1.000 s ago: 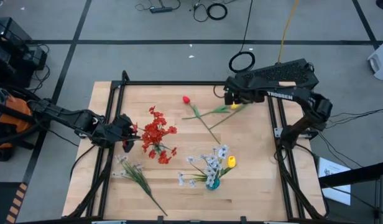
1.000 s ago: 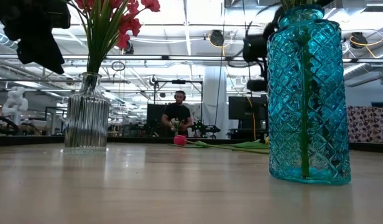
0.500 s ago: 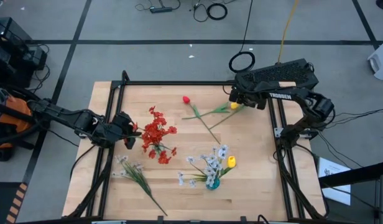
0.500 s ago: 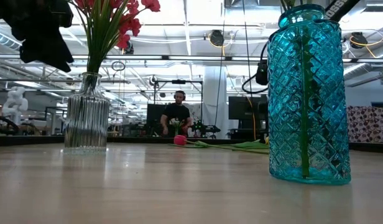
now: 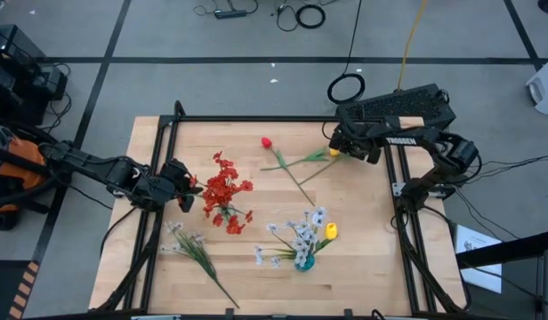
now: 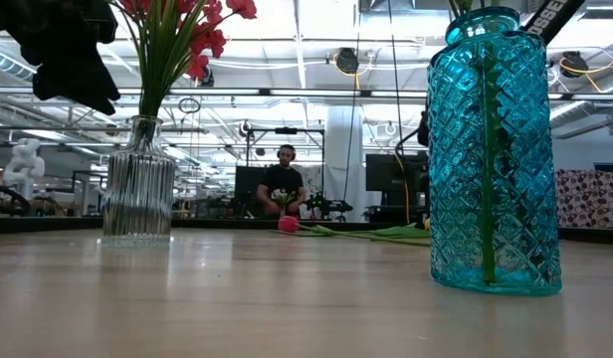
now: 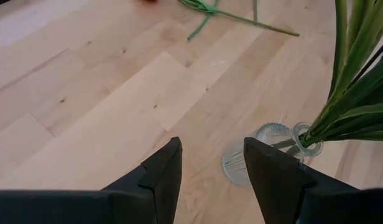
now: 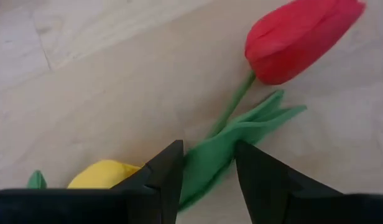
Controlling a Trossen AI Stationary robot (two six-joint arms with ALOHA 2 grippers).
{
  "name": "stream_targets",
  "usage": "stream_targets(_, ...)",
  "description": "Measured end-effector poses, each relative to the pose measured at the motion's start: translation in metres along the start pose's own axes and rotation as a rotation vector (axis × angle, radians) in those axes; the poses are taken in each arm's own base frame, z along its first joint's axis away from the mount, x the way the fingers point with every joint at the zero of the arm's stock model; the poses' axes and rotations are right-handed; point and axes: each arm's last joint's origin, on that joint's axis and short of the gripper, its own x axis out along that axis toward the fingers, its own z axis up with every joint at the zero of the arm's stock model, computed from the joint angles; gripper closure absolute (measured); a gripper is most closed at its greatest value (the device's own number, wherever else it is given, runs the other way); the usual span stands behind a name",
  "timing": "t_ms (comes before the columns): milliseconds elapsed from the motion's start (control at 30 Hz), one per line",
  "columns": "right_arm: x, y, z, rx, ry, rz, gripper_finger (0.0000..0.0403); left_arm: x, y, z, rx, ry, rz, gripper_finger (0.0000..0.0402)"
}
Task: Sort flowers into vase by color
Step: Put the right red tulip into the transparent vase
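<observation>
1. At the far right corner of the worktop (image 5: 256, 276), the right gripper (image 5: 343, 146) is held low over the yellow tulip (image 5: 334, 152); its fingers stand apart and nothing is held between them.
2. In the right wrist view the yellow tulip (image 8: 104, 173) sits just beside the near finger, the red tulip's green leaf (image 8: 235, 140) runs through the gap, and its bloom lies farther ahead, apart from both fingers.
3. Judged step in hand: a pick of one tulip stem. A clean pick is judged to call for the thin stalk, not the bloom, to be centred between the fingers before closing; since the two stems cross, only one should be taken.
4. The red tulip (image 5: 266, 141) is seen from above near the far edge, its stalk crossing the yellow one's mid-worktop.
5. The left gripper (image 5: 181, 179) hovers beside the clear ribbed vase (image 6: 138, 179) of red blossoms (image 5: 224, 197), fingers part open, empty.
6. The blue vase (image 6: 494, 149) holds white blossoms (image 5: 297, 233) and another yellow tulip (image 5: 330, 232); it is well apart from the right gripper.
7. A loose white spray (image 5: 190, 245) lies on the near left of the worktop, untouched.
</observation>
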Motion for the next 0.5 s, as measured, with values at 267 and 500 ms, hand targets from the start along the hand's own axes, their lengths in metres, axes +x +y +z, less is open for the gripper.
stream_targets(267,0.013,-0.003,-0.006,-0.168,0.026,-0.052,0.0285,0.0,0.0,0.0,-0.001,0.0,0.0,0.0224)
stream_targets(500,0.012,-0.001,-0.021,-0.317,0.039,-0.088,0.0382,0.0,0.0,0.0,0.001,0.009,-0.007,0.0224)
